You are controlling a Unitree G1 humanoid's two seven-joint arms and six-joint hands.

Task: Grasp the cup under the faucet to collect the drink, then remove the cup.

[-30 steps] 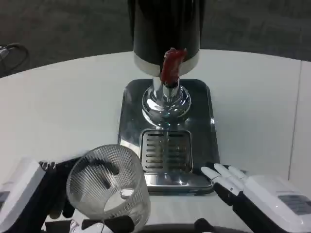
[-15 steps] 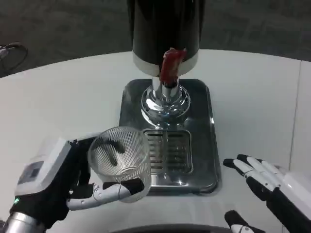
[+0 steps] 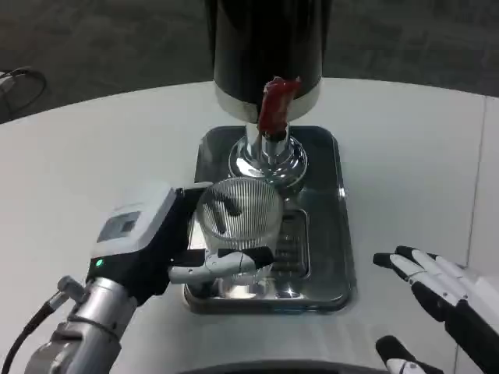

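Moved forward since earlier, the cup (image 3: 238, 226) is gripped by the left hand (image 3: 152, 245) over the drip tray (image 3: 323, 234), below the faucet (image 3: 274, 105); the right hand (image 3: 448, 300) is spread, holding nothing

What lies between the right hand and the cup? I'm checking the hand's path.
Head view: drip tray edge and bare table between right hand and cup.

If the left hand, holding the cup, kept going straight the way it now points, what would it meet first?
Probably the dispenser's chrome pedestal below the red tap lever: the left hand points up-right, with the ribbed cup already over the drip tray. Depth is unclear.
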